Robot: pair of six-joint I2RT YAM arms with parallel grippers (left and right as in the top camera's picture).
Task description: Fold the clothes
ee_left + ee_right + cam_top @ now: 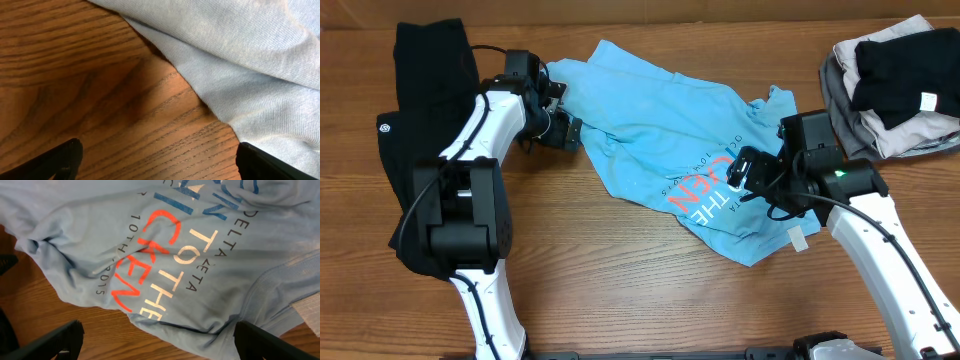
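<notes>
The light blue T-shirt (650,130) is lying rumpled toward the far edge of the surface (620,300). The left tool (572,130) is hovering spread wide at its left border, and the right tool (745,178) is spread wide over its printed lettering (705,190).

T-shirt (650,130) lies on the table (620,280), long garment (420,60) left, pile (895,90) right.

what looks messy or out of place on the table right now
The light blue T-shirt lies crumpled and askew, its lettering running diagonally, folds bunched along the edges, and a white tag poking out at its lower corner. Nothing looks torn or spilled.
</notes>
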